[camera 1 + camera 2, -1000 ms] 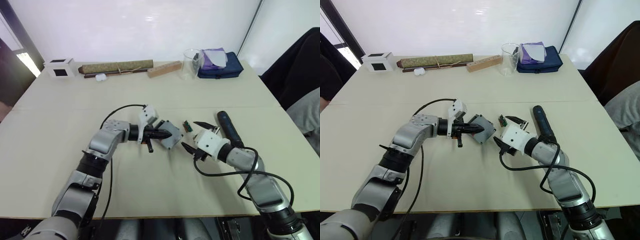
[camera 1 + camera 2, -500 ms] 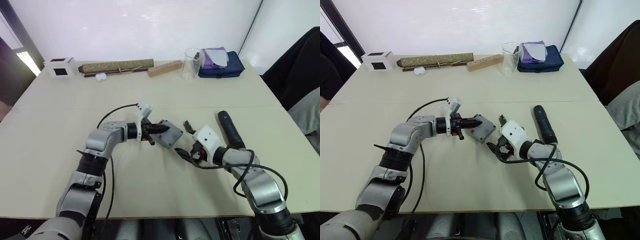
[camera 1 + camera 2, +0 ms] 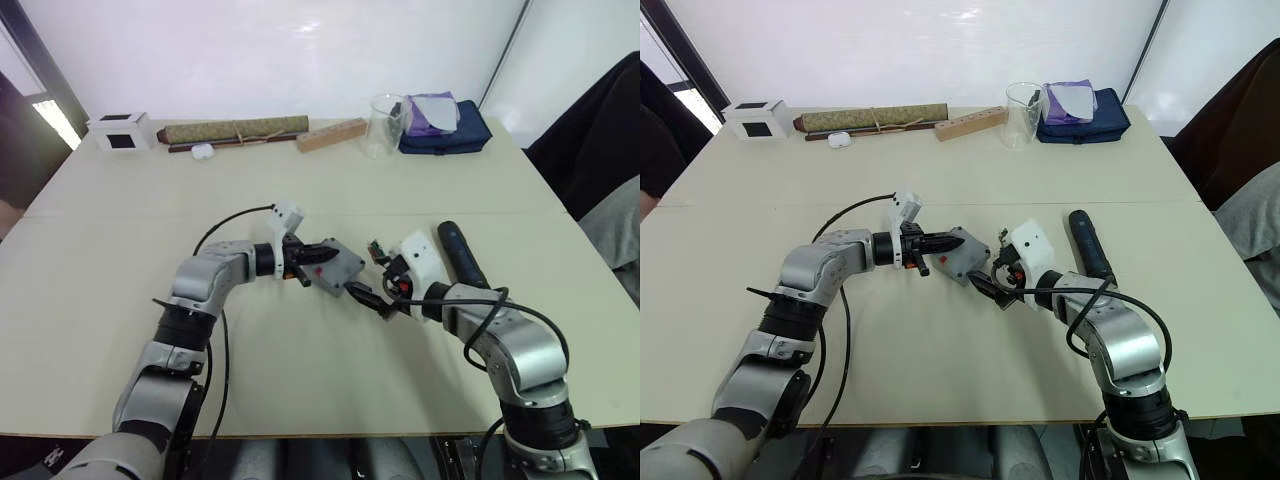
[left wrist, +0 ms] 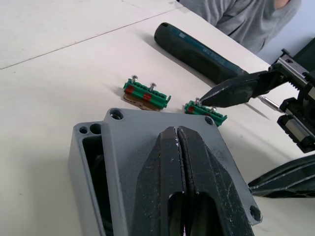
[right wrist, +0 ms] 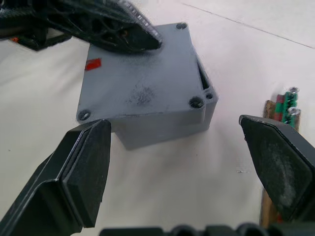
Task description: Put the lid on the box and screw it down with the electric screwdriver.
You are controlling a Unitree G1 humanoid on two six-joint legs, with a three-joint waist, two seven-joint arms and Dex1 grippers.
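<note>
The grey lid (image 4: 147, 142) lies on the grey box (image 4: 88, 172), slightly skewed, so the box's open corner shows beside it. A small red mark (image 5: 92, 64) is on the lid. My left gripper (image 3: 320, 256) is shut, its fingers (image 4: 197, 172) lying flat on top of the lid. My right gripper (image 3: 995, 272) is open at the box's right near corner, one finger (image 5: 81, 172) on each side and nothing between them. The dark blue electric screwdriver (image 3: 460, 258) lies on the table just right of my right wrist.
Two small green circuit boards (image 4: 146, 94) lie between box and screwdriver. Along the table's far edge are a white box with a black square (image 3: 120, 135), a rolled mat (image 3: 235, 131), a wooden block (image 3: 330, 135), a clear cup (image 3: 383, 125) and a blue pouch (image 3: 440, 128). A person sits at the right.
My right gripper has swung in from the front towards the box's near corner and stands open beside it. The left gripper has stayed shut on top of the lid.
</note>
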